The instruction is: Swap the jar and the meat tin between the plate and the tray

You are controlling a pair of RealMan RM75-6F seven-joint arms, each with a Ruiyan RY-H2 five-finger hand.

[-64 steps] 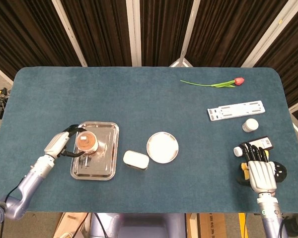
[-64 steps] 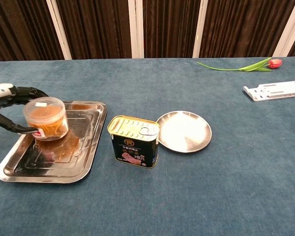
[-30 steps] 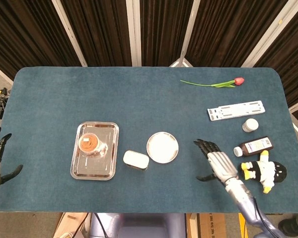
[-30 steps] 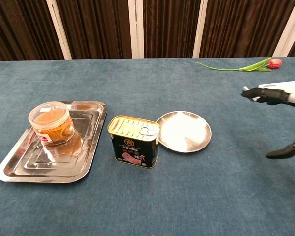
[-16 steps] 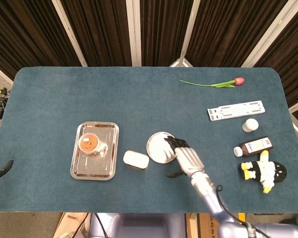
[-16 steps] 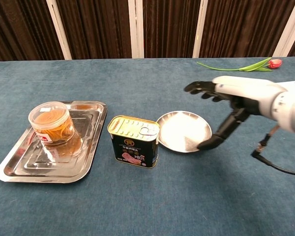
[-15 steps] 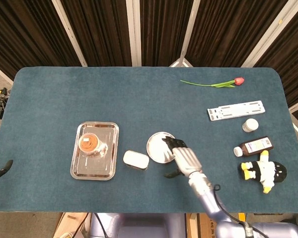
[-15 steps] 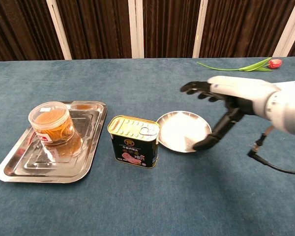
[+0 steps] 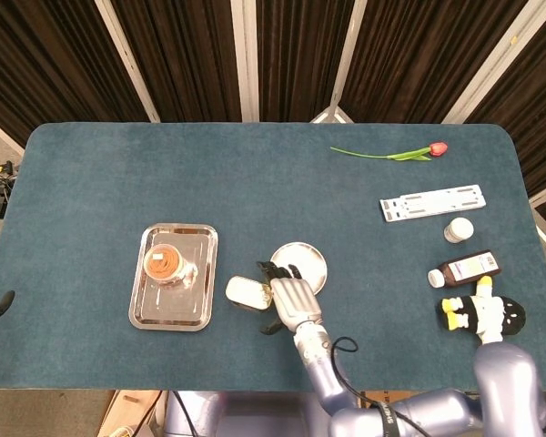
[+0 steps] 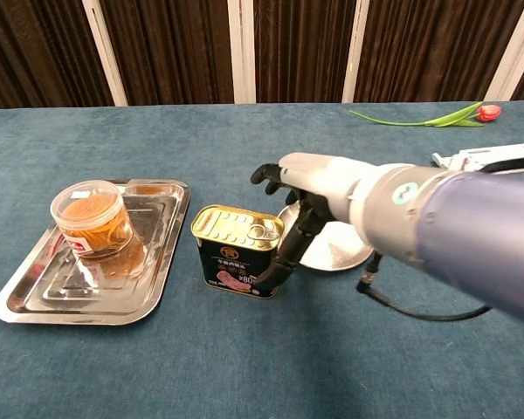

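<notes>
One right hand [image 10: 310,188], fingers spread, thumb at the near right edge of the meat tin [image 10: 237,250], nothing gripped. Meat tin upright on the blue worktop [image 9: 118,182], between tray [image 10: 35,292] and plate [image 10: 336,249]. Jar [image 10: 89,215] upright in the tray's far part. Plate partly hidden behind the hand. Tulip [image 9: 391,154] at the far edge.

Right hand [image 10: 307,188] now across from plate [image 10: 334,250] to meat tin [image 10: 237,250], fingers [image 10: 271,173] spread

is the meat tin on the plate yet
No, the meat tin stands on the table cloth beside the plate, not on it.
</notes>
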